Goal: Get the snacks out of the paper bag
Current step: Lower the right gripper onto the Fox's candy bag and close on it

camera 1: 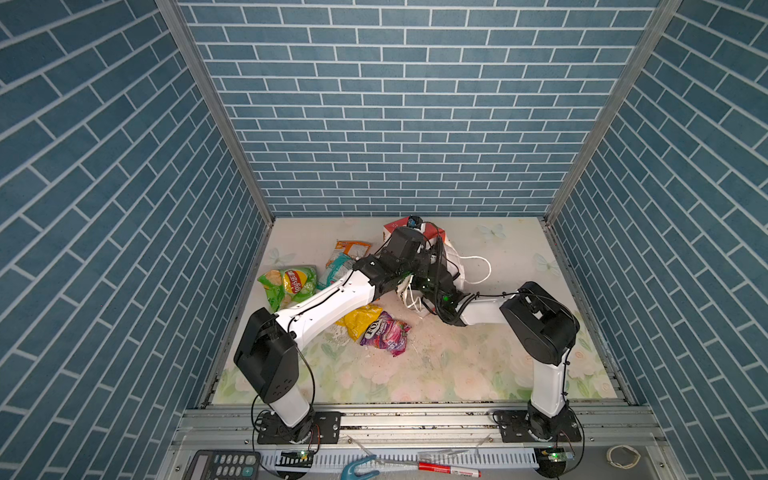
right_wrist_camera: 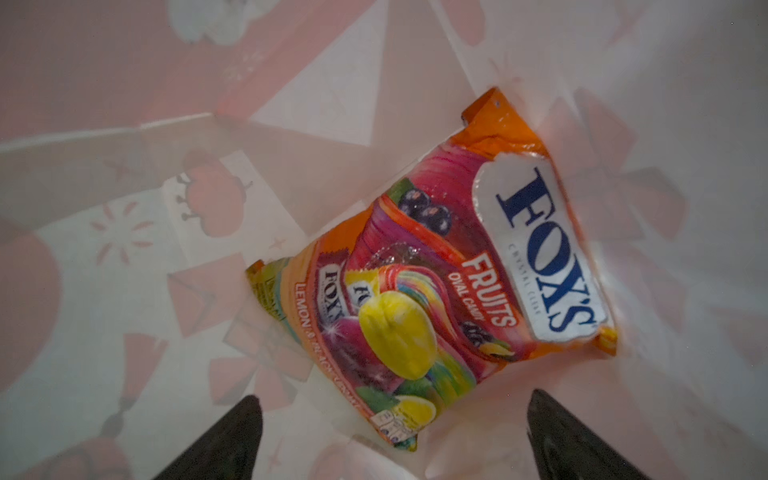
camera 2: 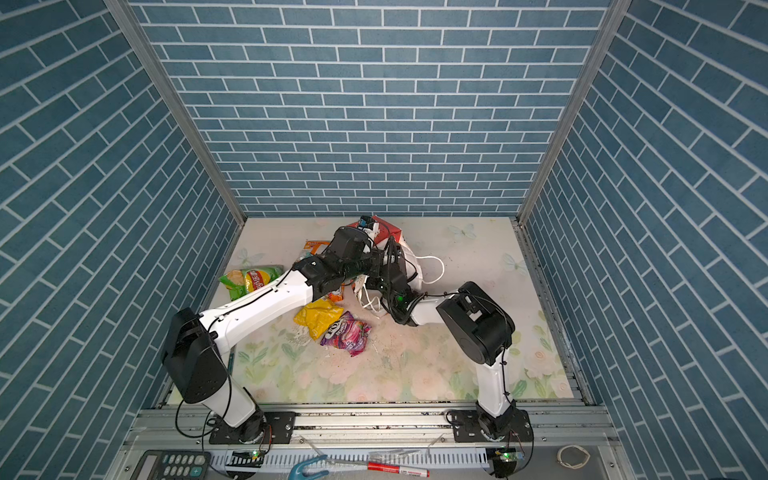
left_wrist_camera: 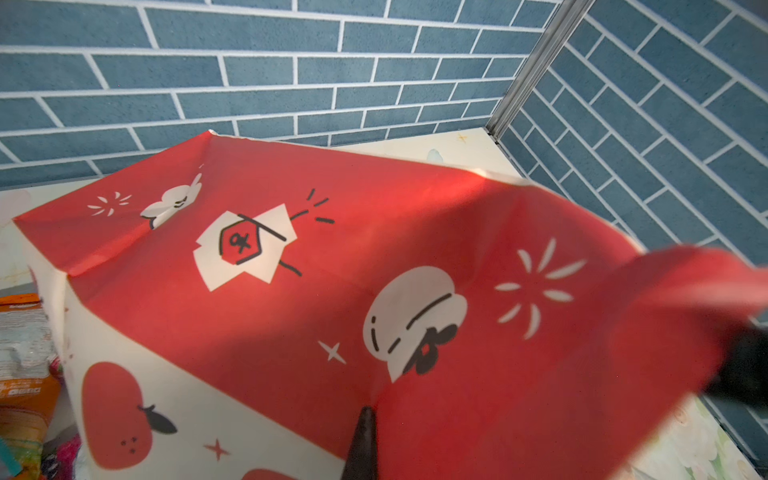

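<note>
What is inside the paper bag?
An orange FOX'S candy packet lies inside the paper bag, ahead of the open right claw. Whether anything sits beneath the packet cannot be seen.

left pincer [left_wrist_camera: 365, 419]: clamped tight | right pincer [right_wrist_camera: 395, 397]: spread fully wide

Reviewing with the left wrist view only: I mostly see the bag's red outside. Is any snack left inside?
Observer: Yes, the right wrist view shows an orange FOX'S packet lying inside the paper bag.
Operator: Gripped yet?
Observer: No, the right gripper is open, not closed on it.
Operator: What's already out?
Observer: In both top views a green Lay's bag, a yellow packet and a purple FOX'S packet lie on the table.
</note>
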Robot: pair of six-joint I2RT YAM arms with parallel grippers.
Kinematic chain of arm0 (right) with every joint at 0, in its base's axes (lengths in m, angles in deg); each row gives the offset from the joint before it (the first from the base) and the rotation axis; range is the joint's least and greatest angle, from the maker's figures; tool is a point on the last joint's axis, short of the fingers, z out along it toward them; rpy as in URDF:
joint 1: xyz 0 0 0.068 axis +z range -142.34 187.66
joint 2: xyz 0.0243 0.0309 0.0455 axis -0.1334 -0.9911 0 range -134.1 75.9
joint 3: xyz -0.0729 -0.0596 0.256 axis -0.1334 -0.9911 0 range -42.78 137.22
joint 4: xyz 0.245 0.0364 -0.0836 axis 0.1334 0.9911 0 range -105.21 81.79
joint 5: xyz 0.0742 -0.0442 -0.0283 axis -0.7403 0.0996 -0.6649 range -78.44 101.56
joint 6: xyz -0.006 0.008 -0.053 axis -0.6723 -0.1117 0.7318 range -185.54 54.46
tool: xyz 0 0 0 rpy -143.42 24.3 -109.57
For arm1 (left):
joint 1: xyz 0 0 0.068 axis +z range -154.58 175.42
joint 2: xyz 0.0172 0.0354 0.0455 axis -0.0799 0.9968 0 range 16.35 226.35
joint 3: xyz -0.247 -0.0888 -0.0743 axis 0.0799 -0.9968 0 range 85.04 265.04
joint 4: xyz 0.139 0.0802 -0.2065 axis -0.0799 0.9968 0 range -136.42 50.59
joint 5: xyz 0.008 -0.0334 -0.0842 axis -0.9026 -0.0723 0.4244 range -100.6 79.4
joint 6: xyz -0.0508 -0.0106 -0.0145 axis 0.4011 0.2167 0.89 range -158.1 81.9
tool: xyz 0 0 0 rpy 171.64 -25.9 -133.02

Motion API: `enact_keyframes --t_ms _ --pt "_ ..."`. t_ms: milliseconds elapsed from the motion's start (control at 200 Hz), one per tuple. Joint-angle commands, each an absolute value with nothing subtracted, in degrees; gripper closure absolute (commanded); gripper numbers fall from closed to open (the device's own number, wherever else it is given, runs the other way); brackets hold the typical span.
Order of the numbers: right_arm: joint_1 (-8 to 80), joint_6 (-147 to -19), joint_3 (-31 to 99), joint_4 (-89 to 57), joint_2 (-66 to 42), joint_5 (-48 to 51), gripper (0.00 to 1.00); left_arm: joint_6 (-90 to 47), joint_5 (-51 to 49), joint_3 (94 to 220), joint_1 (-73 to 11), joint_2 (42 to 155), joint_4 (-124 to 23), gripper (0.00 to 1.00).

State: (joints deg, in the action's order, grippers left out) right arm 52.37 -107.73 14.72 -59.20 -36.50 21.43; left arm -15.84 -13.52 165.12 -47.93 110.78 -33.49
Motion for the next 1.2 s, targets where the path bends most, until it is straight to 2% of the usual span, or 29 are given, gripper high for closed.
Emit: enact_keyframes --t_ms 0,265,640,790,895,1025,1125,1195 --pt "52.0 -109.3 18.3 -59.6 -39.0 23.5 0.01 -15.2 -9.9 164.9 -48.8 109.5 -35.5 1.0" --pt "51.7 -112.5 26.1 -58.1 -45.5 24.1 0.01 -15.3 -8.3 167.2 -48.8 111.1 -33.5 1.0" --pt "51.6 -116.0 37.3 -41.6 -53.8 26.3 0.01 -17.3 -3.6 168.5 -48.8 113.3 -33.4 1.0" --pt "51.7 -117.6 39.2 -36.8 -55.0 27.0 0.08 -17.1 -2.9 168.8 -48.9 113.5 -33.3 1.0" --pt "51.5 -118.0 39.6 -37.2 -56.1 26.5 0.22 -17.3 -3.0 169.4 -48.9 113.6 -32.9 1.0" --pt "50.8 -118.2 40.6 -36.3 -57.1 24.6 0.48 -18.0 -3.3 169.8 -49.1 113.6 -31.9 1.0" --pt "50.3 -117.6 41.3 -34.3 -57.1 24.6 0.58 -19.2 -4.9 169.4 -49.9 113.0 -31.5 1.0" --pt "49.9 -116.9 41.6 -34.0 -57.2 24.0 0.74 -19.2 -5.1 169.1 -50.1 112.9 -31.6 1.0"
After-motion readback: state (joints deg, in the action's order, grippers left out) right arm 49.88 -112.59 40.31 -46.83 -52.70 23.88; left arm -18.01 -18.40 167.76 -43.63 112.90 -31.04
